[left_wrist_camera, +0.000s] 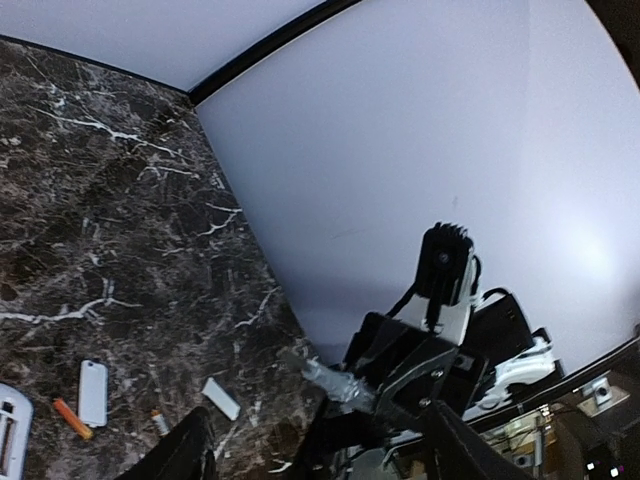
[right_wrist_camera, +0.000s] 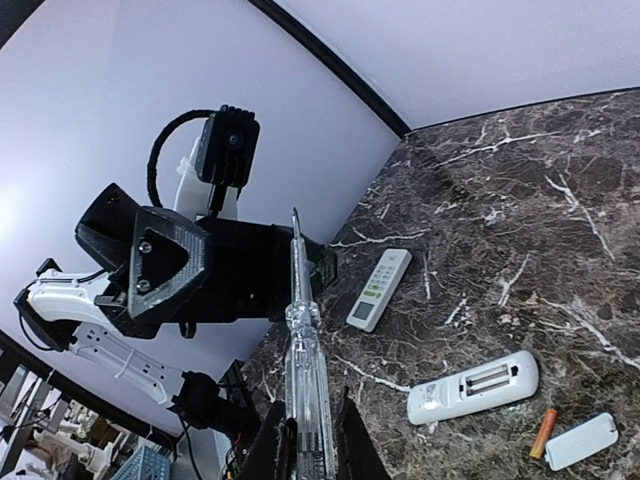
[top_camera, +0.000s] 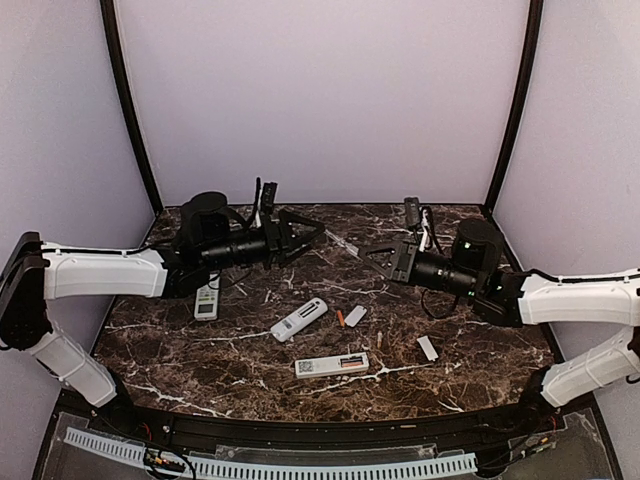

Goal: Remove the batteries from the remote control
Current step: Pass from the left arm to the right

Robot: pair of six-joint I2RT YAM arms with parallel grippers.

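Note:
Three white remotes lie on the marble table. One (top_camera: 299,319) lies back up with its compartment open and empty, as the right wrist view (right_wrist_camera: 472,387) shows. One (top_camera: 331,365) near the front has an orange-red patch at its right end. One (top_camera: 207,300) lies buttons up on the left. An orange battery (top_camera: 340,318) lies loose beside a white cover plate (top_camera: 355,316). It also shows in the right wrist view (right_wrist_camera: 543,432). My right gripper (top_camera: 385,255) is shut on a clear screwdriver (right_wrist_camera: 305,340) above the table. My left gripper (top_camera: 305,235) is open and empty, facing the right one.
A second white cover plate (top_camera: 428,348) lies at the right. A small greyish cylinder (left_wrist_camera: 160,422) lies near it. Lilac walls with black posts close off the back and both sides. The two grippers hover close together above the back middle of the table.

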